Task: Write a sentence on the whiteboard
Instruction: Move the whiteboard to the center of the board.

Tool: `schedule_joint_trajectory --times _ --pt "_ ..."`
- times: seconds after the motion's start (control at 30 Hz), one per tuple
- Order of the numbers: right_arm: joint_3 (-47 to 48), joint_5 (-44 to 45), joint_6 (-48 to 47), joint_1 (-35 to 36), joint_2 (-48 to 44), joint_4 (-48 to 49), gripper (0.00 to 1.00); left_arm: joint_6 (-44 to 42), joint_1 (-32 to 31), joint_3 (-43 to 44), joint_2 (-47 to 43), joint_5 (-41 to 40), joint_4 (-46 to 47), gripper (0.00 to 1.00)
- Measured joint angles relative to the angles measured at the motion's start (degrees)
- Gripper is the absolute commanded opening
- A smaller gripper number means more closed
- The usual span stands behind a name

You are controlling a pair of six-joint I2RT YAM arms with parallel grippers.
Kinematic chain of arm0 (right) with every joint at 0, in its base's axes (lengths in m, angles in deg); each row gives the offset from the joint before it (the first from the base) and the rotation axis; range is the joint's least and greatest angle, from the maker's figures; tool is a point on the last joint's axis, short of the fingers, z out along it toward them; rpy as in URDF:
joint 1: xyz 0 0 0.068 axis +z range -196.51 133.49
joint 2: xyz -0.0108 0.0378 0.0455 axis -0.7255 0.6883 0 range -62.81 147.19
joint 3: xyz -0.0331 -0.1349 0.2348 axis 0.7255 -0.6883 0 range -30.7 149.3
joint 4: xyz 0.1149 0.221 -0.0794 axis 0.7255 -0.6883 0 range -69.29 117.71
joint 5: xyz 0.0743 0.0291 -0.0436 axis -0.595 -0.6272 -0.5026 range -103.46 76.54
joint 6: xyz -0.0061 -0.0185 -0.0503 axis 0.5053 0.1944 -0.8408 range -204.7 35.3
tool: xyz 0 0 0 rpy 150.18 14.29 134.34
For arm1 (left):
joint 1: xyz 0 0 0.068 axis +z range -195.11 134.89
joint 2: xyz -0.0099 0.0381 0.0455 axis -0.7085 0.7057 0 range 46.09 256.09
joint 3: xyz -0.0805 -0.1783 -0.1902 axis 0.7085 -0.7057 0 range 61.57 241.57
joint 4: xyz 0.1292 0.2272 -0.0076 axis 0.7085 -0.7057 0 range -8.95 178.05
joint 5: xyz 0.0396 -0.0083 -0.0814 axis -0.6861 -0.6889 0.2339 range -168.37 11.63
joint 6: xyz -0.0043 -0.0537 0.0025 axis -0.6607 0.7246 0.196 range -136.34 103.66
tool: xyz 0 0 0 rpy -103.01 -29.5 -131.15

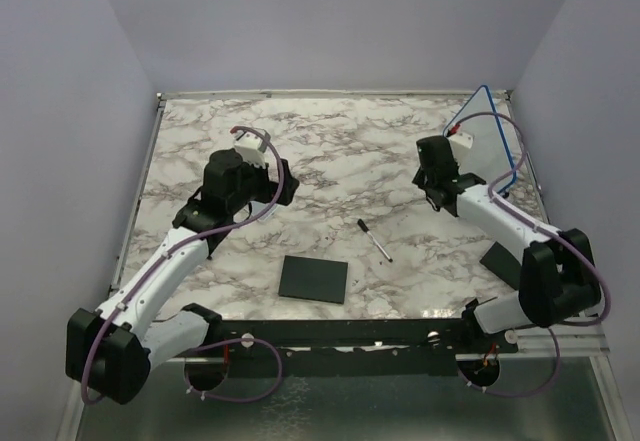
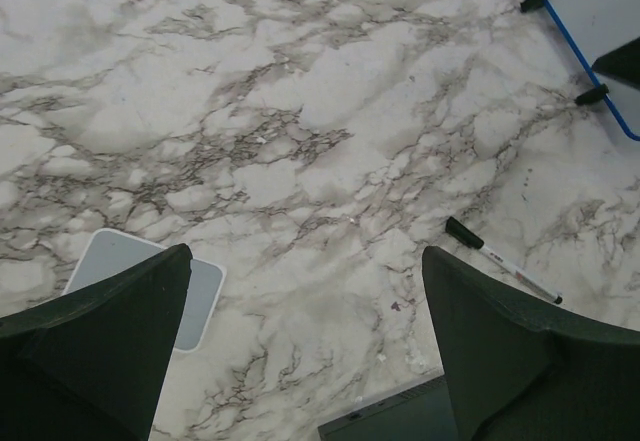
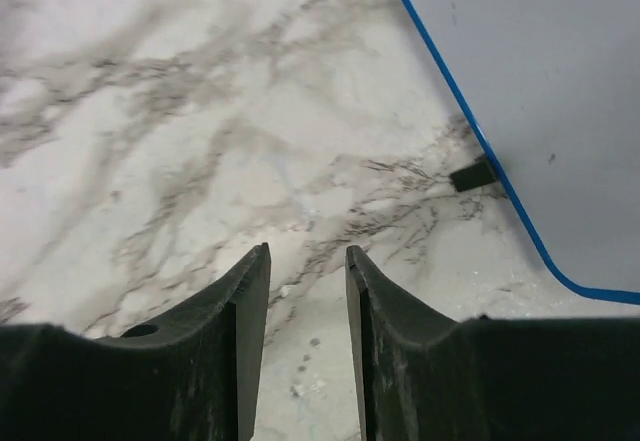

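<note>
The whiteboard stands tilted at the back right on small black feet. It has a blue rim and also shows in the left wrist view and the right wrist view. Its visible face is blank; no sentence shows. A marker with a black cap lies on the marble mid-table, also in the left wrist view. My left gripper is wide open and empty above the table. My right gripper has a narrow gap, is empty, and sits left of the board's feet.
A black square pad lies near the front centre, its edge in the left wrist view. A small pale grey-edged tile lies beside my left finger. A dark flat piece lies by the right arm. Walls enclose three sides.
</note>
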Motion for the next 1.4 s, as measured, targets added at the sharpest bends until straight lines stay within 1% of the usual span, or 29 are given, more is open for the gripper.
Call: schedule_joint_trajectory --times 0.03,0.13,0.2,0.3,0.4,0.53,0.57,0.67,0.87,0.97,1.07,1.17,1.4 --pt "0.9 -1.0 -1.1 0.4 -1.9 -0.6 0.47 0.0 -0.6 0.2 1.2 0.9 0.3 0.99" --pt "4.9 -3.4 -4.4 0.5 -6.9 -2.6 0.62 0.4 -2.1 1.3 4.1 3.4 1.3 0.99" --pt "8.2 -4.3 -7.3 0.5 -10.1 -4.2 0.69 0.6 -2.8 3.0 5.9 4.6 1.9 0.99" --pt "14.4 -4.3 -11.0 0.0 -12.1 -6.7 0.74 0.6 -4.2 7.3 10.2 6.1 3.5 0.99" --pt "21.0 -4.9 -14.7 -2.3 -11.6 -8.4 0.74 0.6 -5.7 11.0 14.0 8.5 5.2 0.99" --pt "28.2 -9.0 -18.6 -11.1 -8.3 -9.5 0.75 0.6 -6.6 14.3 17.8 12.4 7.1 0.99" --pt "29.8 -10.8 -20.1 -12.4 -6.8 -9.8 0.75 0.6 -6.5 14.4 18.1 12.8 7.2 0.99" --pt "31.5 -13.7 -22.3 -18.0 -4.9 -10.3 0.74 0.4 -6.5 14.5 18.2 14.0 7.3 0.99" --pt "37.0 -20.5 -26.2 -24.0 -1.4 -12.2 0.74 0.2 -6.5 13.8 18.2 15.0 7.6 0.99" --pt "39.7 -23.6 -27.1 -28.2 0.7 -12.9 0.74 0.1 -6.5 13.3 18.2 15.6 7.6 0.99" --pt "39.8 -27.5 -27.4 -32.7 2.5 -13.3 0.73 0.0 -6.5 12.9 18.2 16.5 7.7 0.99" --pt "37.7 -31.6 -27.6 -35.8 3.3 -13.7 0.72 -0.3 -6.5 12.7 18.2 17.0 7.7 0.99" --pt "32.5 -42.2 -28.0 -39.1 3.3 -14.5 0.64 -0.5 -6.5 12.5 18.2 18.8 7.7 0.99"
